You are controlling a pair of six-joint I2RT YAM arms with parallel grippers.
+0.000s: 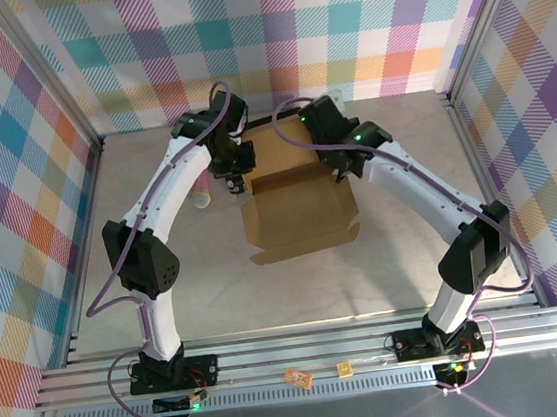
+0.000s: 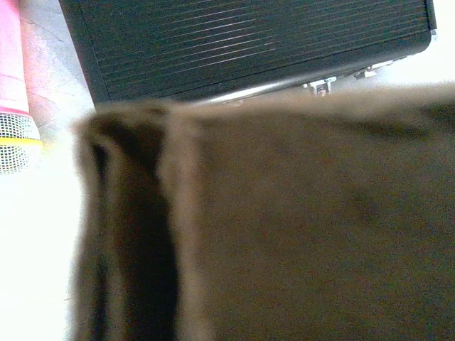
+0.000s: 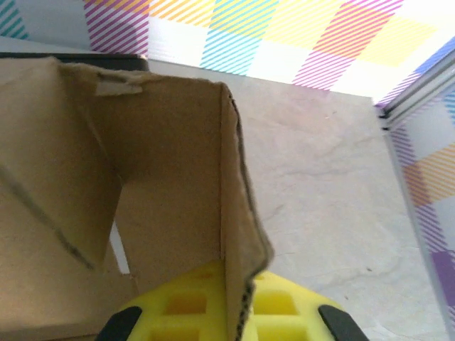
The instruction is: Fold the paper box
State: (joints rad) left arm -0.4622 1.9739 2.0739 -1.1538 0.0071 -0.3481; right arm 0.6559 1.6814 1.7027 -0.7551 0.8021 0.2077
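The paper box [image 1: 299,211] on the counter [image 1: 427,146] is judged half folded: right wall clamped in the right claw [image 3: 238,312], left claw [image 1: 236,178] closed at its left corner, near flap not yet folded.

The black case [image 2: 249,42] blocks behind the paper box [image 1: 293,207]; table [image 3: 334,185] rightward free.

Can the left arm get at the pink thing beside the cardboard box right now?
Probably not yet: the pink item lies near the left gripper, but its jaws seem shut on the paper box; it must release first.
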